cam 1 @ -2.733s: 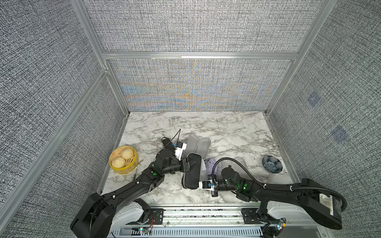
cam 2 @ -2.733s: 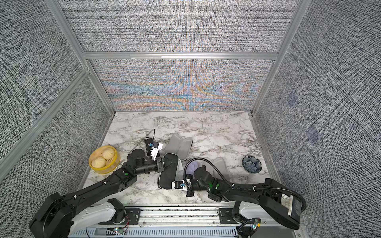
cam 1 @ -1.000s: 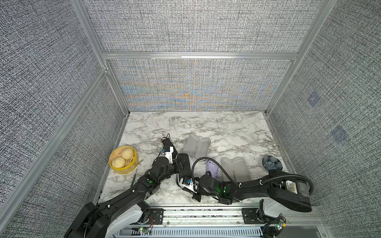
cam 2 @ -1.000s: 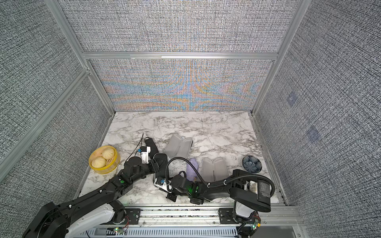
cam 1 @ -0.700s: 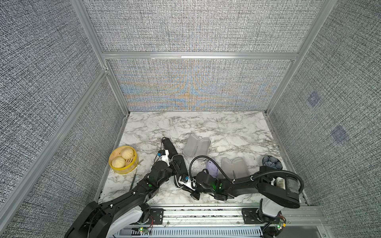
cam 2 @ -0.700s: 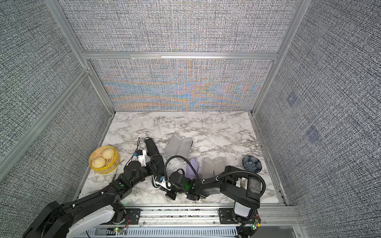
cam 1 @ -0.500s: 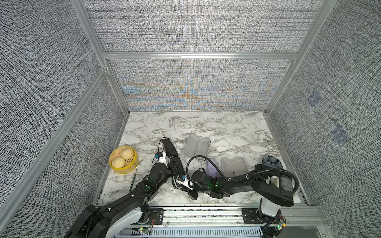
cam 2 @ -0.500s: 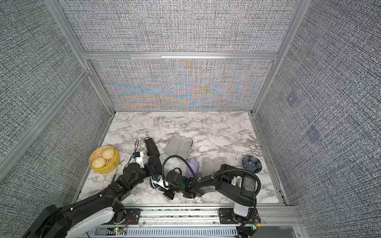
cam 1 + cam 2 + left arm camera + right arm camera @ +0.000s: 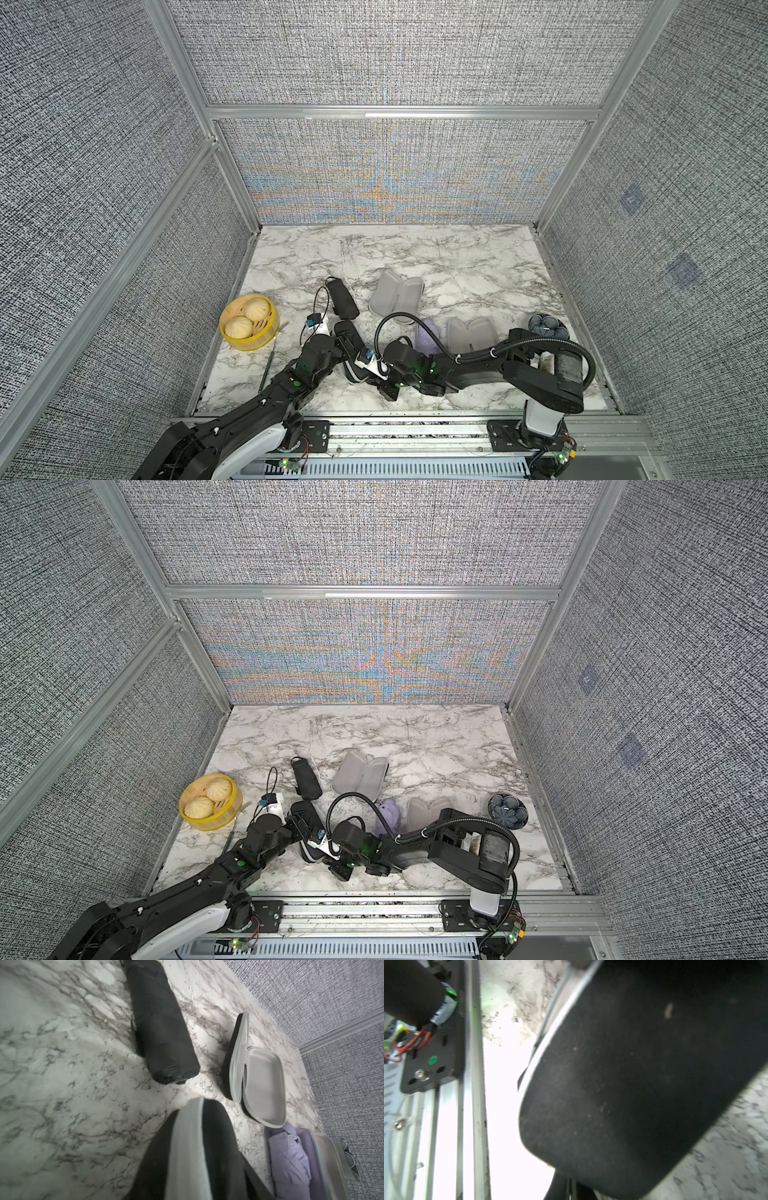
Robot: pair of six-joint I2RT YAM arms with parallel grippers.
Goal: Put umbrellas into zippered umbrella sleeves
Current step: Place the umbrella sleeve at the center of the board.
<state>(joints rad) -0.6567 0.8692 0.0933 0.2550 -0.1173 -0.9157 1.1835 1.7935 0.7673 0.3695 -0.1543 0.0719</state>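
I note right gripper (image 9: 360,369) pinched closed at black sleeve (image 9: 633,1084); left gripper (image 9: 345,340) spread, cannot tell. Best plan: brace sleeve, zip slowly.

Both top views looked steeply down from high above the front edge toward the grey woven back wall (image 9: 386,174), sharing nearly the whole white, grey-veined marble tabletop (image 9: 457,257) from afar. The left wrist camera sat low and close, looking along a black, grey-lined rigid case (image 9: 185,1147) toward a black folded fabric umbrella (image 9: 162,1028). The right wrist camera pressed close against that case's shell, a silver aluminium front rail (image 9: 473,1105) beside it.
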